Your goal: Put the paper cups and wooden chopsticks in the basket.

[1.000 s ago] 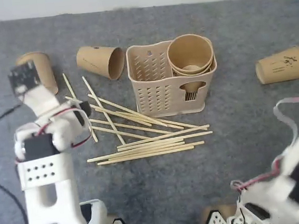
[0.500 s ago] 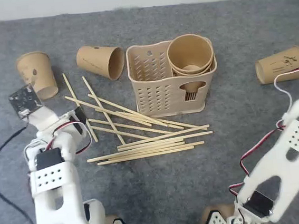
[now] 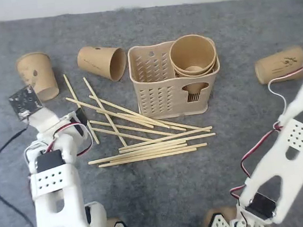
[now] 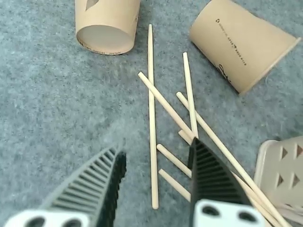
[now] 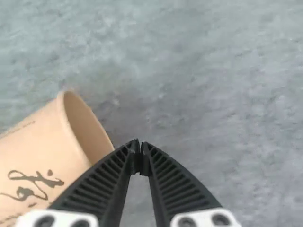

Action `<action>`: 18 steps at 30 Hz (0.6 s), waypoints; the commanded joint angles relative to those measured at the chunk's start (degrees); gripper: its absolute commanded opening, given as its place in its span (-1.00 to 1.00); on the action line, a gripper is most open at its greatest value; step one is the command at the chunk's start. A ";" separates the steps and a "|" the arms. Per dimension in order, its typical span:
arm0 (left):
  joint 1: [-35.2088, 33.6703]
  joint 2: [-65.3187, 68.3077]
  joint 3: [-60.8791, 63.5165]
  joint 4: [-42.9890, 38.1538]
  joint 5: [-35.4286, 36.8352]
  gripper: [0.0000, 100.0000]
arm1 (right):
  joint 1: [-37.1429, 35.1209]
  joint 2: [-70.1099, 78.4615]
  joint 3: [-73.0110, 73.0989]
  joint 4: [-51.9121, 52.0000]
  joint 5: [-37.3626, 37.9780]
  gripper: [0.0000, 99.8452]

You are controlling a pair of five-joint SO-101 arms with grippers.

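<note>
left pincer (image 4: 157,150) part open, nothing in it, hanging over loose wooden chopsticks (image 4: 152,118) on grey counter (image 3: 241,153). right pincer (image 5: 140,147) shut tip to tip, empty, just beside open rim of right cup (image 5: 42,156), which lies on its side well right of basket (image 3: 162,88). stacked cups (image 3: 192,53) upright in basket's right compartment. near-left cup (image 3: 101,63) and far-left cup (image 3: 38,75) on their sides left of basket. chopsticks spread in front and left of basket.
</note>
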 commanded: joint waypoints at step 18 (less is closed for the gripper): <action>-0.62 -1.49 -0.31 -1.76 -0.70 -0.60 | -24.31 -5.41 -9.14 13.76 -6.86 -0.98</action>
